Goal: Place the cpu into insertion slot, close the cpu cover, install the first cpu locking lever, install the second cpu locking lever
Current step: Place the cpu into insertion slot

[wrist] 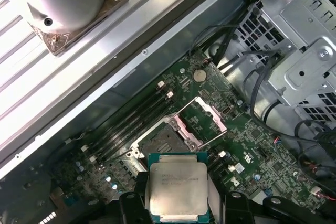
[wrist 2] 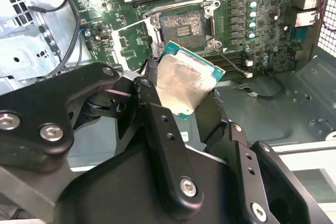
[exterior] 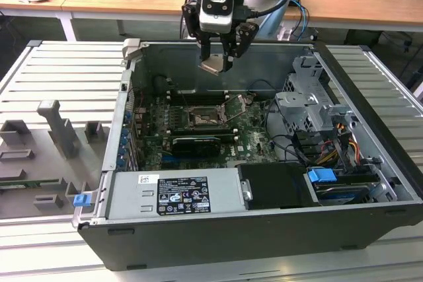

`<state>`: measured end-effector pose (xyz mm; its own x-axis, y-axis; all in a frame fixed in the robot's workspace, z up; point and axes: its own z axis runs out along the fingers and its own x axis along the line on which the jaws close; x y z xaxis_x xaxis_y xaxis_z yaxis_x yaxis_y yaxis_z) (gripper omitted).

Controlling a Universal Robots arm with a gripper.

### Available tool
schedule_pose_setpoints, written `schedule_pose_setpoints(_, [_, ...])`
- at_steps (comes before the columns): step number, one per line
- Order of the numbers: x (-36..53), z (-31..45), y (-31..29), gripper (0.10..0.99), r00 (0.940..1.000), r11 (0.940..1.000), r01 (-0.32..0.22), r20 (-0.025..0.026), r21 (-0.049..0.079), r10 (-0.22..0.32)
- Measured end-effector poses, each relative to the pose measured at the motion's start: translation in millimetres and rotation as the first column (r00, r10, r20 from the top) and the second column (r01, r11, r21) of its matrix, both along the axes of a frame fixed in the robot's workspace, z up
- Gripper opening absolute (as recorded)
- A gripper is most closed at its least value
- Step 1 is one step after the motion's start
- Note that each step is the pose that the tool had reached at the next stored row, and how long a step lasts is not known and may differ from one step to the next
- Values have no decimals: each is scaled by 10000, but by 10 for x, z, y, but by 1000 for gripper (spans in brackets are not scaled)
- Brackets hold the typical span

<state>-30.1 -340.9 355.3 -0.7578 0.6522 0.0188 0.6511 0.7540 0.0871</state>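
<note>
The gripper (exterior: 217,65) hangs over an open computer case (exterior: 264,232) lying on a ribbed grey table (exterior: 59,64), its black fingers (wrist 2: 152,103) closed on opposite edges of the cpu (exterior: 213,65). In both wrist views the chip's pale metal face (wrist: 177,184) is turned toward the camera, and its green border sticks out past the fingers. In the exterior view the chip is tilted, held well above the green motherboard (exterior: 254,130) and apart from it.

Below the chip, the insertion slot (wrist: 157,141) lies bare, its dark centre framed by a silver rim. The cpu cover (wrist: 215,118) appears to stand swung up off the slot along one edge, though its exact angle is hard to judge. Long black memory slots (wrist: 134,116) run just beside the socket.

Nearer the camera in the exterior view, a silver power supply (exterior: 178,193) sits inside the case. A grey metal drive cage (exterior: 307,104) fills the side at the exterior view's right.
</note>
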Motion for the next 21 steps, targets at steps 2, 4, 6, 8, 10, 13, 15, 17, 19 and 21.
schedule_pose_setpoints(2, [0,-2,0,529,9999,9999,154,0,-1,-154])
schedule_pose_setpoints(4, [0,-3,0,529,9997,9997,235,0,-4,-235])
schedule_pose_setpoints(6, [0,-5,0,529,9993,9993,371,0,-8,-371])
schedule_pose_setpoints(8, [0,-6,0,529,9989,9989,467,0,-12,-467])
schedule_pose_setpoints(10, [0,-9,0,529,9981,9980,624,1,-12,-624])
schedule_pose_setpoints(13, [0,-16,0,529,9962,9962,876,-1,-14,-876])
schedule_pose_setpoints(15, [0,-22,0,529,9933,9933,1159,1,-15,-1159])
schedule_pose_setpoints(17, [0,-28,0,529,9903,9903,1390,1,-17,-1390])
schedule_pose_setpoints(19, [0,-33,0,529,9869,9869,1616,1,-19,-1616])
schedule_pose_setpoints(21, [0,-37,0,529,9834,9834,1816,0,-18,-1816])
